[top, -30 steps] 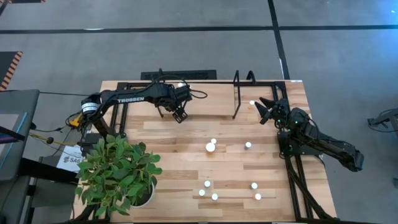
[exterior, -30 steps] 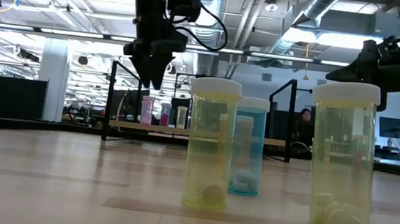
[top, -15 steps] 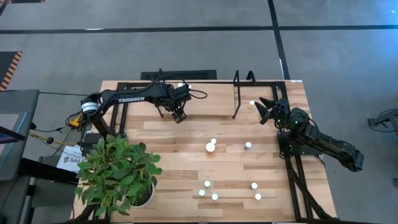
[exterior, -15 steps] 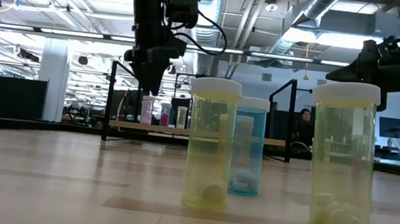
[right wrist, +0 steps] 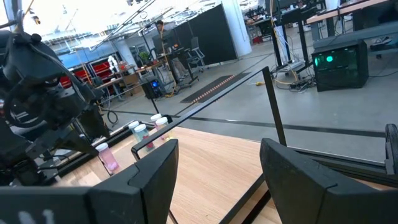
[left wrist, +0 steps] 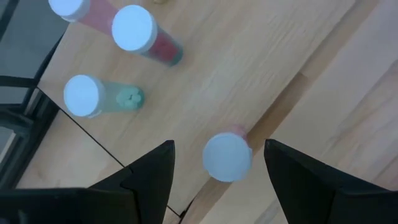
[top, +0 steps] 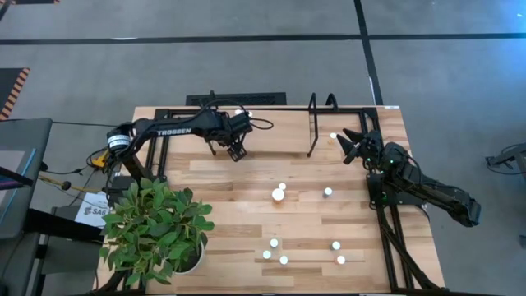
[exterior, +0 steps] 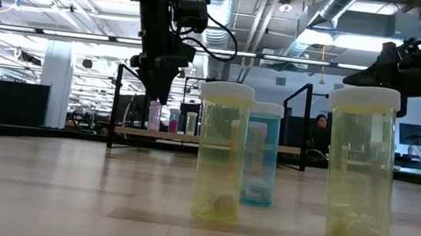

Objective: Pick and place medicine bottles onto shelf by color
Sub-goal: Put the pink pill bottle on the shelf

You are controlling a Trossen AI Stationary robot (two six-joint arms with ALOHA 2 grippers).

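- The left gripper [top: 237, 153] hangs over the shelf [top: 279, 141] at the far side of the counter [top: 246, 205], pointing down, jaws parted and empty.
- In the left wrist view a pink bottle [left wrist: 227, 155] with a pale cap stands directly between the two dark fingers [left wrist: 149, 174]; neither finger touches it.
- It stands right at the front edge of the shelf board. Farther back stand a teal bottle [left wrist: 93, 98] and two red-pink bottles [left wrist: 144, 34], all apart from one another.
- Judging from this, the step in hand is either letting go of the pink bottle or closing on it; the frames do not settle which.
- If releasing, a straight vertical lift would serve best, keeping both fingers clear of the cap so the bottle is not nudged off the edge.
- If grasping, the jaws should descend centred on the cap and close on the body below it.
- The right gripper [top: 351, 141] waits near the shelf's right end loop [top: 313, 123], jaws wide and empty.
- Eight capped bottles [top: 279, 194] stand on the counter unsorted, so much of the task seems to remain.
- In the low view, two yellowish bottles [exterior: 222, 150] and a teal one [exterior: 260, 158] stand nearest the camera.
- A potted plant [top: 156, 226] fills the near-left corner, well apart from the work.
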